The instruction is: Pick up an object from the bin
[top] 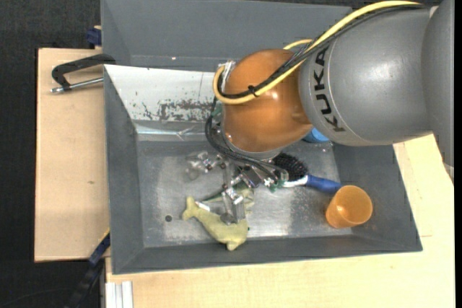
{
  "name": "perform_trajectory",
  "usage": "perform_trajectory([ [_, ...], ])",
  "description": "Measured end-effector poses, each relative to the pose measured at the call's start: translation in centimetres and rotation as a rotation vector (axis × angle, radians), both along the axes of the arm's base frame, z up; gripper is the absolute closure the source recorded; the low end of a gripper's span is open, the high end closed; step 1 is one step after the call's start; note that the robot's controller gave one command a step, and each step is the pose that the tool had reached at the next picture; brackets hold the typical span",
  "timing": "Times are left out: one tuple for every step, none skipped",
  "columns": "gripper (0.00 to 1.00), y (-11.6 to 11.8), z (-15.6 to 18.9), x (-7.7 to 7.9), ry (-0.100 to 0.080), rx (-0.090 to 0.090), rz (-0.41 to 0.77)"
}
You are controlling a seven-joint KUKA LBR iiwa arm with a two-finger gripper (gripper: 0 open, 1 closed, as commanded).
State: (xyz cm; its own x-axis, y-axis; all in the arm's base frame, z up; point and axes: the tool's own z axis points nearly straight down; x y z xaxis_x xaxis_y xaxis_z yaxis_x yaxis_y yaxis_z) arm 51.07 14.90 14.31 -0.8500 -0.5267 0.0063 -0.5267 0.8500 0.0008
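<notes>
Arm in from the right, and the gripper (234, 200) hangs low over the middle of the bin (121, 162). Right under it, on the side toward the near wall, a floppy toy (216, 224) lies flat on the floor. To the gripper's right there's a brush (294, 169), head close to the wrist, handle running off rightward. Just past the handle's end sits a cup (349, 206), by the right wall, well apart from the toy.
</notes>
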Motion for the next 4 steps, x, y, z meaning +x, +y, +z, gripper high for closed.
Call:
perform_trajectory([
  [0.00, -3.91, -7.12, -1.23, -0.005, 0.005, 0.495],
  [1.00, -3.82, -6.96, -1.13, -0.009, 0.006, 0.495],
  [1.00, -3.82, -6.96, -1.12, -0.009, 0.006, 0.496],
  [1.00, -3.81, -6.96, -1.12, -0.009, 0.007, 0.495],
])
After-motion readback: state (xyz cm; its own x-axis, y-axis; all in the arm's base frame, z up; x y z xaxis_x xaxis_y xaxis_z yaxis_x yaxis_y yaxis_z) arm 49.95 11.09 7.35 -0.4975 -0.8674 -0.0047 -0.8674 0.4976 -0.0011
